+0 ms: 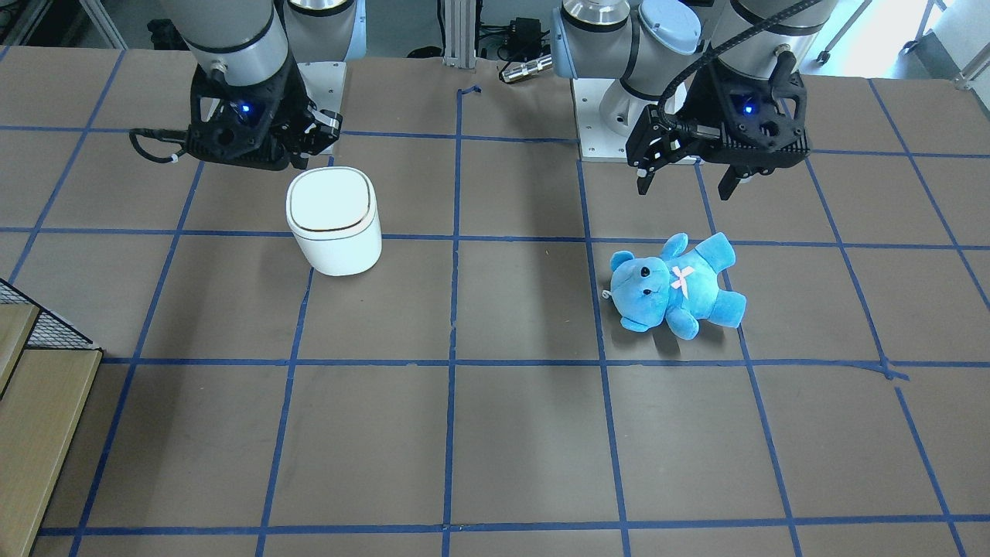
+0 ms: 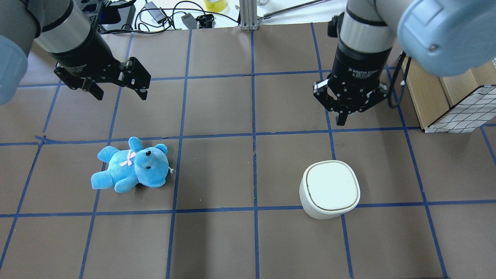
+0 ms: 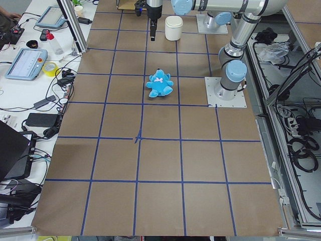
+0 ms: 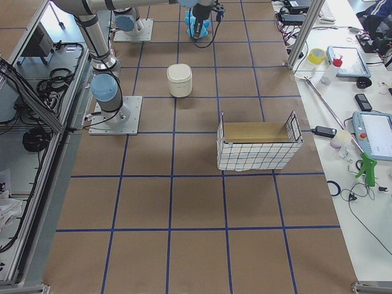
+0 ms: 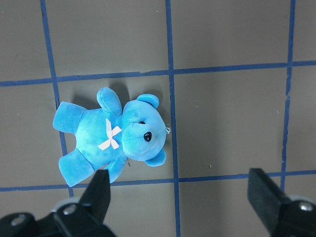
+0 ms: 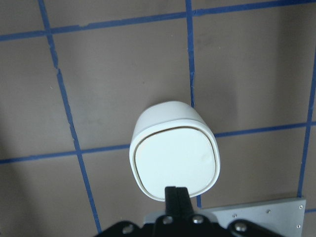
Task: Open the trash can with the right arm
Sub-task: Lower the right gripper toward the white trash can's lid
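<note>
The trash can is a small white bin with its flat lid shut. It stands on the table's right half and also shows in the front view and the right wrist view. My right gripper hangs well above it, not touching. Its fingers are shut together and empty, over the lid's near edge. My left gripper is open and empty, and hovers above a blue teddy. Its two fingers stand wide apart in the left wrist view.
The blue teddy lies on its back on the table's left half. A wire basket lined with cardboard stands at the table's right edge, near the right arm. The arms' base plates sit at the robot's side.
</note>
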You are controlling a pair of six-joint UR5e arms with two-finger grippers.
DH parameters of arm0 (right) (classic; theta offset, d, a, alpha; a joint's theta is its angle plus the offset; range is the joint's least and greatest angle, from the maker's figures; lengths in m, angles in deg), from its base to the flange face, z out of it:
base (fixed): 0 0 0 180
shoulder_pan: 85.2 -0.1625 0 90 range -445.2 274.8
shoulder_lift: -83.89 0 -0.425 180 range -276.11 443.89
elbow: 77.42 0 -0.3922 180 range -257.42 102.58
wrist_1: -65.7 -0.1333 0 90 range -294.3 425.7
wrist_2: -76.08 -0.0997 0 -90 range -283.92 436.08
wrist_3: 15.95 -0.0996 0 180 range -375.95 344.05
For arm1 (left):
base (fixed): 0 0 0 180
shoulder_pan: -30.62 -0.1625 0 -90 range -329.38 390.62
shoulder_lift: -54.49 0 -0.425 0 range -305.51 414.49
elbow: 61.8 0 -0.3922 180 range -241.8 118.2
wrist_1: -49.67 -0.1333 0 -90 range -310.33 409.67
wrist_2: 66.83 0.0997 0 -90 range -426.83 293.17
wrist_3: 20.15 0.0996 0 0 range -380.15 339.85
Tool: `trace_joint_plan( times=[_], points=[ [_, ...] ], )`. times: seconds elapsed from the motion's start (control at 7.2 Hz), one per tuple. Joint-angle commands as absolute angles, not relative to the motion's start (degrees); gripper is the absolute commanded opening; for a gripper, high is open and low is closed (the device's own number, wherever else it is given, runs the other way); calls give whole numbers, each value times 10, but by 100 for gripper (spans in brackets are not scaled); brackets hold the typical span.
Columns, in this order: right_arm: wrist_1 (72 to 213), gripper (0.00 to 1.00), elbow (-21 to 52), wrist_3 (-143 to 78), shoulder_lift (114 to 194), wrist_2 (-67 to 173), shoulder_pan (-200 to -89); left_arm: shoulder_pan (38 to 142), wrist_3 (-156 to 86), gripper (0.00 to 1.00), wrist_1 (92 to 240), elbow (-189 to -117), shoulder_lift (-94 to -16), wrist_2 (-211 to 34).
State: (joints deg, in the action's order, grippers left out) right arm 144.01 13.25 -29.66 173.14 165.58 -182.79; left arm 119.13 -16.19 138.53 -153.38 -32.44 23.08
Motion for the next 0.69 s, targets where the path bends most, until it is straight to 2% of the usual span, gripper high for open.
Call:
trace_joint_plan(
  times=[0.0,0.28,0.56],
  points=[
    [1482,0,230,-294,1739,1663,-1828,1191,-162,100,1385,-1534,-324,231],
    [1550,0,312,-294,1741,1664,-1828,1191,-162,100,1385,-1534,-324,231],
    [1581,0,352,-293,1735,1679,-1828,1191,-162,100,1385,-1534,-324,231]
  ],
)
